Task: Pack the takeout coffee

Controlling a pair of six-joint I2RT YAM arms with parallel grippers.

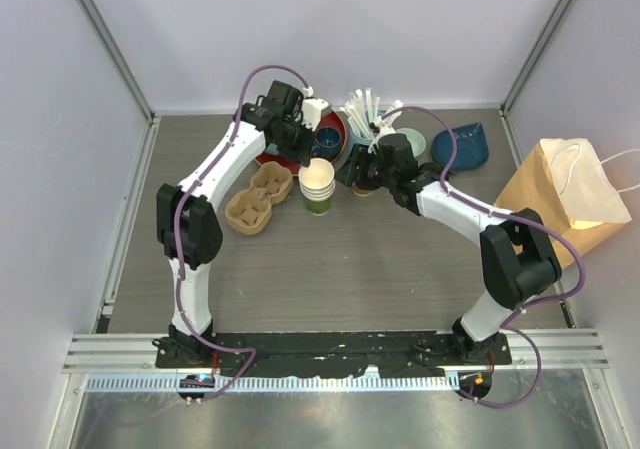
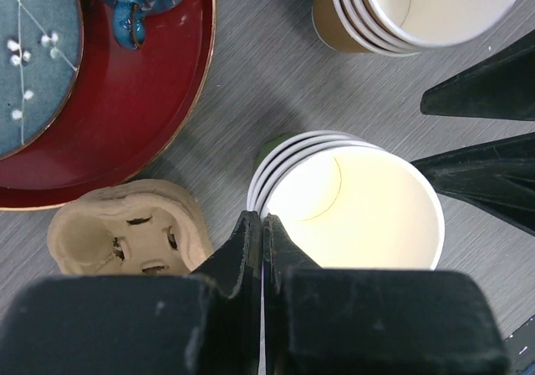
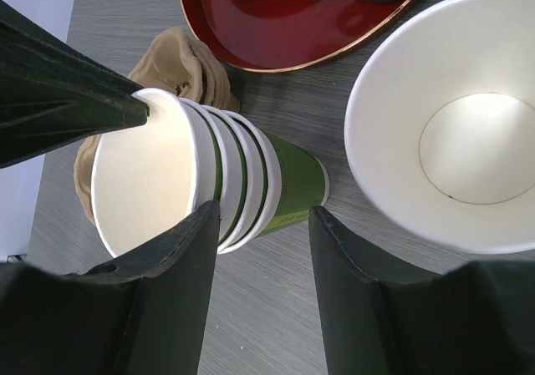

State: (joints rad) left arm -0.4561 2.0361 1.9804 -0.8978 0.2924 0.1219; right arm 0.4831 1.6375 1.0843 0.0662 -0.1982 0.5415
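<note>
No lidded cup shows in any view; the two black-lidded takeout coffees are out of view. A lidless green-sided cup stack (image 1: 317, 194) stands mid-table. My left gripper (image 2: 263, 220) is shut at the near rim of the stack's top cup (image 2: 351, 208), with a thin pale edge pinched between the fingers. My right gripper (image 3: 261, 216) is half open, its jaws beside the green stack. A lidless brown-sided stack (image 2: 334, 20) stands just beyond, and its white inside fills the right of the right wrist view (image 3: 468, 133).
A tan pulp cup carrier (image 1: 255, 199) lies left of the green stack. A red tray (image 2: 134, 83) with blue crockery sits behind it. A blue cup of white straws (image 1: 365, 119) stands at the back. A brown paper bag (image 1: 565, 194) is at the right edge.
</note>
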